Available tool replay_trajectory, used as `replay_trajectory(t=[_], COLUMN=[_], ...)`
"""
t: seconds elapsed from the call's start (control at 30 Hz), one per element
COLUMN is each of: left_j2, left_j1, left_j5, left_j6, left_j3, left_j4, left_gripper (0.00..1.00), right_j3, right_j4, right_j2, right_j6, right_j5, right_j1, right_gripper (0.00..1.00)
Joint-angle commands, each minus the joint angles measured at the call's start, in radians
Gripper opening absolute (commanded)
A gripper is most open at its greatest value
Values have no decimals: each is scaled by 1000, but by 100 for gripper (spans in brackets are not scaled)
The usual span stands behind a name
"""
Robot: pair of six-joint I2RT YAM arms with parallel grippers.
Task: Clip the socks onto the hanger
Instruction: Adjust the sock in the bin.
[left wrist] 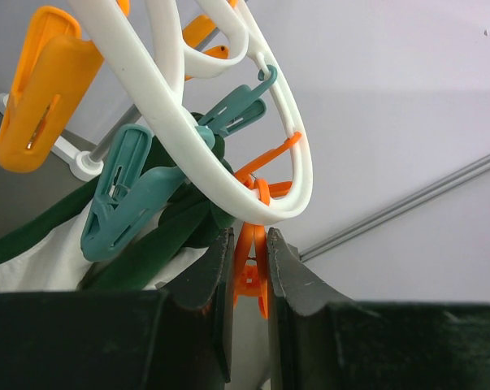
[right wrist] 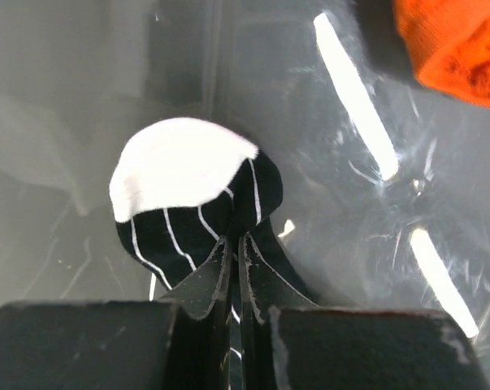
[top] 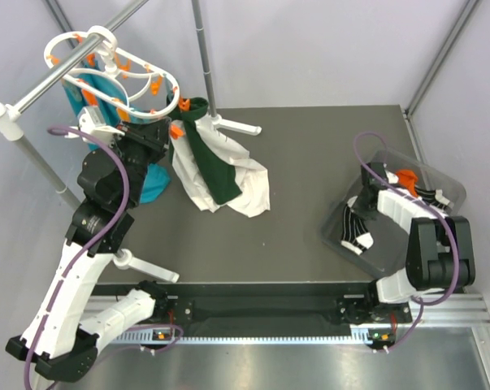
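Observation:
The white oval hanger (top: 106, 61) hangs from the grey rail at the back left; its ring also shows in the left wrist view (left wrist: 228, 175). My left gripper (left wrist: 250, 244) is shut on an orange clip (left wrist: 251, 268) that dangles from the ring. My right gripper (right wrist: 238, 248) is shut on a dark striped sock (right wrist: 204, 215) with a white toe, inside the clear bin. In the top view this sock (top: 357, 230) lies by my right gripper (top: 366, 203). An orange sock (top: 405, 177) lies in the bin, also seen in the right wrist view (right wrist: 456, 45).
A clear plastic bin (top: 440, 183) stands at the right. White and dark-green cloths (top: 220, 175) hang from the hanger onto the table. A teal cloth (top: 153, 183) hangs behind my left arm. Teal clips (left wrist: 127, 195) and an orange clip (left wrist: 37, 89) hang nearby. Rack feet (top: 236, 126) rest on the table.

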Motion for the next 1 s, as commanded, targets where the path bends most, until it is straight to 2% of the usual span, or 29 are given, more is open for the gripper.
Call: replay_trajectory(t=[0.0, 0.1, 0.13, 0.17, 0.27, 0.4, 0.57, 0.6, 0.67, 0.7, 0.73, 0.83, 0.9, 0.97], left_j2=[10, 12, 10, 12, 9, -2, -8, -10, -14, -17, -19, -27, -30, -30], left_j1=[-6, -6, -6, -6, -6, -6, -6, -6, -6, -4, -6, -6, -6, -6], left_j5=[44, 50, 52, 53, 66, 69, 66, 64, 60, 57, 57, 52, 56, 63], left_j6=[3, 3, 3, 1, -9, -12, -14, -12, -6, -5, 0, 4, 4, 3], left_j3=[3, 0, -2, -3, -8, -12, -17, -17, -19, -19, -22, -37, -48, -57], left_j4=[-46, -43, -38, -38, -34, -34, -32, -34, -35, -34, -32, -21, -14, -9], left_gripper=[0, 0, 0, 0, 0, 0, 0, 0, 0, 0, 0, 0, 0, 0], right_j3=[-24, -17, -33, -42, -92, -163, -326, -326, -237, -191, -101, -6, 36, 59], right_j4=[-33, -77, -83, -97, -114, -123, 88, 114, 53, 14, -76, -189, -235, -249], right_j2=[-67, -140, -160, -180, -271, -288, -299, -302, -284, -274, -267, -296, -351, -398], right_j6=[92, 189, 222, 254, 407, 622, 828, 810, 726, 604, 546, 365, 237, 146], right_j5=[-98, -226, -316, -354, -424, -489, -619, -612, -537, -505, -442, -296, -169, -92], right_j1=[-102, -241, -286, -374, -502, -581, -576, -575, -575, -575, -573, -535, -497, -425], right_gripper=[0, 0, 0, 0, 0, 0, 2, 16, 39, 58, 62, 70, 71, 67])
